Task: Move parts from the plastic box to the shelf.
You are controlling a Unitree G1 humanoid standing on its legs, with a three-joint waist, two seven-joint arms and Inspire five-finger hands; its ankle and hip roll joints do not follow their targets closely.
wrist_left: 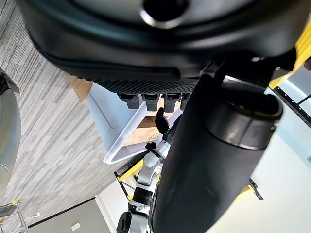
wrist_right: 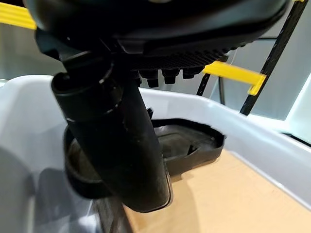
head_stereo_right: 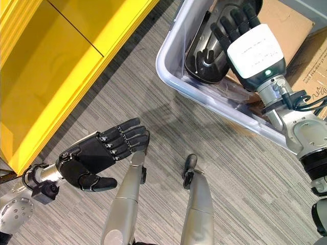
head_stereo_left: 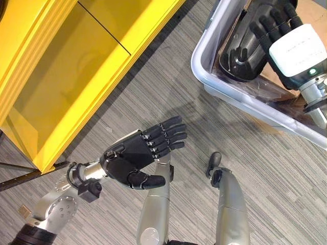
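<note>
The two eye views look steeply down from the head at the same floor area, the yellow shelf at the left and the plastic box at the right. Each wrist view looks very closely along its own hand; both show the box's wall.

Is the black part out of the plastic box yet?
No, still in. The black part lies inside the plastic box, with the right hand reaching over it, fingers straight, not curled around it.
</note>
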